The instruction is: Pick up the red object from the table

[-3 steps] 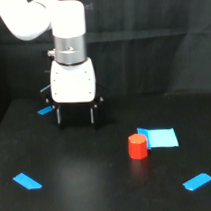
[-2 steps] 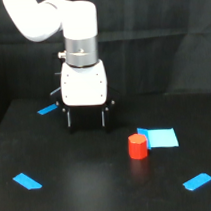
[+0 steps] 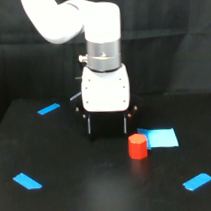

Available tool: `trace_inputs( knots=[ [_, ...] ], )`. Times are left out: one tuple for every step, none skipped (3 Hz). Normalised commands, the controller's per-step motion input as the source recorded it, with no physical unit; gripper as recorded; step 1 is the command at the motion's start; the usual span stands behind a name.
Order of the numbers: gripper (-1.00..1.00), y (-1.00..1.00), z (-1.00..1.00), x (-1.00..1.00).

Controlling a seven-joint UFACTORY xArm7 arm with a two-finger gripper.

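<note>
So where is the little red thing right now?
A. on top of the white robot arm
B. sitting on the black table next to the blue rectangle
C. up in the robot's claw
B: the red object stands on the table, touching the blue rectangle's edge, with the gripper empty beside it.

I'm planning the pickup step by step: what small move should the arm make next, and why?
Probably a short shift toward the exterior view's right and a bit nearer the camera. The gripper has its fingers apart and holds nothing, while the red object stands upright on the table, just off the right finger, beside the blue rectangle. The fingers need to straddle it before closing.
</note>
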Motion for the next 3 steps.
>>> trace_inputs(
  knots=[
    [0.96, -0.66, 0.15, 0.77],
    [0.94, -0.61, 0.41, 0.46],
    [0.98, -0.49, 0.08, 0.33]
  ],
)
